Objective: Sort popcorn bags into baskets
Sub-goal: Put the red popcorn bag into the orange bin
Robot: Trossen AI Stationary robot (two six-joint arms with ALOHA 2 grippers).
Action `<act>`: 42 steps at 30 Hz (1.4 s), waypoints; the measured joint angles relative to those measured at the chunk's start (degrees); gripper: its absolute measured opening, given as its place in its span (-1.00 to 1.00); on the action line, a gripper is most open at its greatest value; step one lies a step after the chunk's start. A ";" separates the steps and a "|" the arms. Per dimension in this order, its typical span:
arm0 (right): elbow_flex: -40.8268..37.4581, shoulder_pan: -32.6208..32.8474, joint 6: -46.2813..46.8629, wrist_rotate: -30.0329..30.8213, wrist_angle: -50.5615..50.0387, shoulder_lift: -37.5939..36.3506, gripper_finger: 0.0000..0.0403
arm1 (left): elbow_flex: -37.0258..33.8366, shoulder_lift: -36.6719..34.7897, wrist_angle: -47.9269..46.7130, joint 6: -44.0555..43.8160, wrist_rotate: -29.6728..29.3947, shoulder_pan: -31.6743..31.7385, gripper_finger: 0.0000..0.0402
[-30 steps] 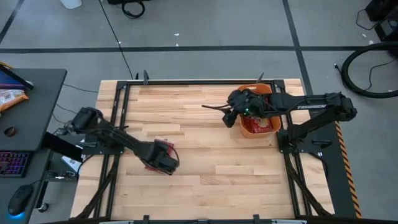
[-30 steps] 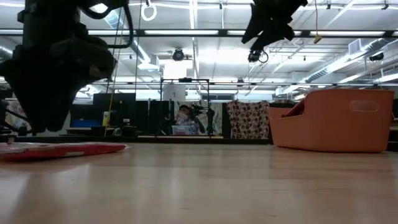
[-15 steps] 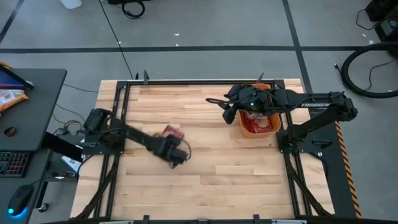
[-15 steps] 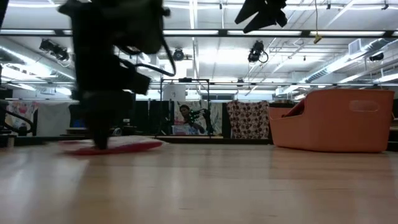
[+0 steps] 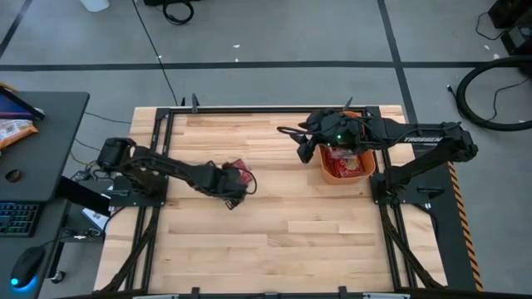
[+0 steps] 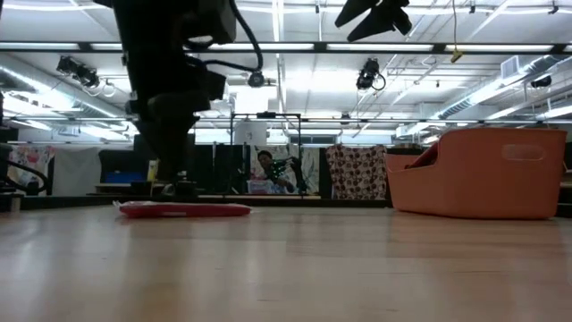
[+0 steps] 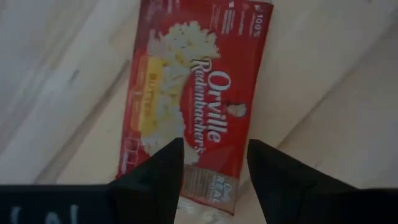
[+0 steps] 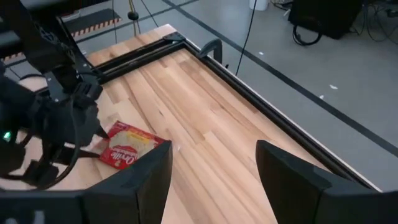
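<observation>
One red popcorn bag (image 5: 240, 170) (image 6: 183, 210) (image 7: 193, 99) lies flat on the wood, left of the table's middle. My left gripper (image 5: 229, 186) (image 7: 214, 177) hangs over one short end of it, open, fingers pointing down. The orange basket (image 5: 371, 169) (image 6: 483, 174) stands at the far right, with red packets (image 5: 345, 166) inside. My right gripper (image 5: 309, 143) (image 8: 214, 186) hovers high beside the basket's left wall, open and empty; its wrist view shows the lying bag (image 8: 130, 146). My left gripper stands from above at the bag's short end (image 7: 211, 186), one finger (image 7: 158, 174) over the bag's corner and the other (image 7: 273, 177) beside its edge. I cannot tell whether either finger touches the bag. The bag lies flat on the table.
Black frame rails (image 5: 249, 110) run along the table's far and side edges. Bare wood stretches between the bag and the basket and toward the near edge. A desk with an orange snack bag (image 5: 12, 129) stands left of the table. A person (image 6: 265, 165) shows far behind.
My left gripper swung right, then toward the far edge, coming back over the bag. The bag slid flat along the table toward the right and far side. My right gripper drifted slightly toward the far edge, high up beside the basket.
</observation>
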 joint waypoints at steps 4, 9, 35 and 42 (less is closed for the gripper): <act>0.04 0.01 -1.19 -0.07 1.51 0.48 0.17 | -0.02 0.81 2.79 2.00 -2.44 -1.87 -0.01; 0.07 0.00 -1.69 -0.27 2.34 1.84 0.17 | -0.01 3.73 5.69 4.27 -2.57 -0.94 0.15; 0.02 1.03 -4.40 -3.67 7.70 3.34 0.17 | 0.15 11.71 5.85 24.74 0.37 2.52 -0.78; -1.46 1.03 -17.94 -9.94 6.42 3.30 0.17 | -0.16 9.32 5.09 26.60 2.74 3.20 -0.90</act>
